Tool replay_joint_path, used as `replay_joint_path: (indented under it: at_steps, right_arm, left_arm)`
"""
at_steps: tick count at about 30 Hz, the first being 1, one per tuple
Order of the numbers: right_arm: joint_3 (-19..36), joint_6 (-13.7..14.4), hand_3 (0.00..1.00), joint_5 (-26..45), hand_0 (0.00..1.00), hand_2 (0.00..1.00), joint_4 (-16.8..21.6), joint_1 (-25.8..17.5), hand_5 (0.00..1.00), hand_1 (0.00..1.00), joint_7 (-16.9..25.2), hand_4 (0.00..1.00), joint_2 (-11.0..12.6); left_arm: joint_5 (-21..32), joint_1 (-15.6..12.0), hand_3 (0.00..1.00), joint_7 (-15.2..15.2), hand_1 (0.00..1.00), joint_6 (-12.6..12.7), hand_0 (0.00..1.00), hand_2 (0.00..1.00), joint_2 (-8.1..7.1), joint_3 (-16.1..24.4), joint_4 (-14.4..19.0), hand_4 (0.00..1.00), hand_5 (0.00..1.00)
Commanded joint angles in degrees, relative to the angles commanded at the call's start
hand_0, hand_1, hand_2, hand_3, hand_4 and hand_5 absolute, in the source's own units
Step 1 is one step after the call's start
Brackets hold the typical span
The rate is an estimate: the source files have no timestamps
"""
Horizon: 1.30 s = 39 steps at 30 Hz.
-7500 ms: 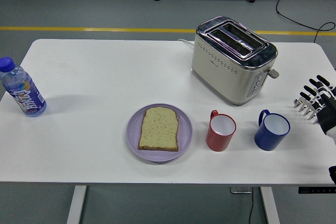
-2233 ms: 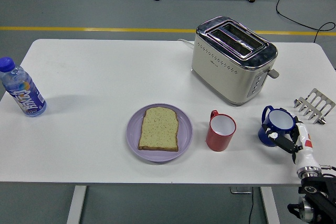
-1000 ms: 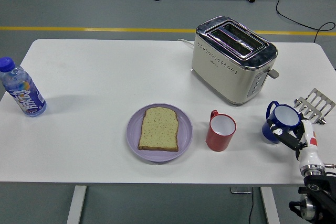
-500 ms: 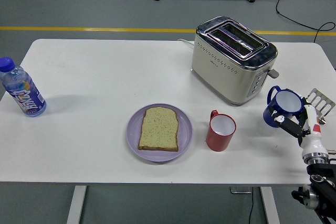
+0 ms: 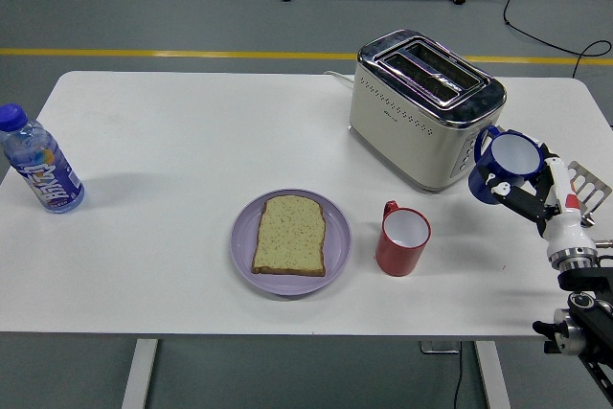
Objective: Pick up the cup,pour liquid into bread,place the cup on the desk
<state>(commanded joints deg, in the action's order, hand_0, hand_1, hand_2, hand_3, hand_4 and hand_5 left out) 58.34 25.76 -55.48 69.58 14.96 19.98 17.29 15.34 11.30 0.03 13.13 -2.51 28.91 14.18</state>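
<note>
Right hand (image 5: 530,193): enters from the lower right corner; fingers wrapped around the blue cup (image 5: 502,167), holding it clear of the table, about upright.
Blue cup: white inside, handle on its far-left side, held just in front of the toaster's right end and its lever; whether it touches the toaster cannot be told.
Left hand: out of the picture.
Table (image 5: 182,131): white, its near edge running across the bottom.
Plate (image 5: 245,240): lilac, round, near the front edge at the centre.
Bread (image 5: 290,235): one slice lying flat on the plate, well to the left of the held cup.
Red cup (image 5: 402,239): upright, white inside, handle at its far-left; stands just right of the plate, between the bread and the blue cup.
Bottle (image 5: 38,162): blue cap and blue label, at the far left edge of the table, well apart from everything else.
Metal rack (image 5: 586,182): silvery, at the right edge, partly hidden behind the hand.
Toaster (image 5: 423,109): cream and chrome, two slots, set at an angle behind the red cup.
Floor beyond: grey, with a yellow line (image 5: 172,53).
</note>
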Motion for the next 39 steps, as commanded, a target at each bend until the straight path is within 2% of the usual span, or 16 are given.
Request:
replay_joint_path:
  at_steps: [9,15,21,33,39]
  right_arm:
    - [-0.94,0.49,0.633,-4.47,0.451,0.551,6.66,2.25,0.008,0.462,-5.77,0.731,1.61]
    - [-2.13,-0.48,0.617,-7.53,0.434,0.548,10.15,4.76,0.006,0.45,-12.02,0.73,2.52]
    - [-3.79,-1.89,0.612,-9.4,0.426,0.55,11.38,7.33,0.002,0.443,-16.09,0.723,2.25]
    - [-8.76,-3.15,0.613,-10.5,0.425,0.549,11.54,14.11,0.002,0.441,-18.82,0.728,0.08]
    - [-10.55,-5.38,0.594,-13.38,0.424,0.543,11.02,16.81,0.002,0.434,-21.03,0.735,-1.84]
  left_arm:
    - [0.24,0.08,0.611,-0.08,0.756,-0.05,0.69,0.773,-0.07,-0.17,-0.01,0.396,0.998]
    - [0.2,0.23,0.611,-0.08,0.756,-0.02,0.69,0.773,-0.16,-0.09,-0.02,0.396,0.998]
    - [0.2,0.39,0.611,-0.09,0.756,0.03,0.69,0.773,-0.21,-0.08,0.0,0.396,0.998]
    - [0.43,0.56,0.611,-0.19,0.756,0.11,0.69,0.773,-0.35,-0.2,0.04,0.396,0.998]
    - [0.71,0.46,0.611,-0.3,0.756,0.15,0.69,0.773,-0.41,-0.28,0.03,0.396,0.998]
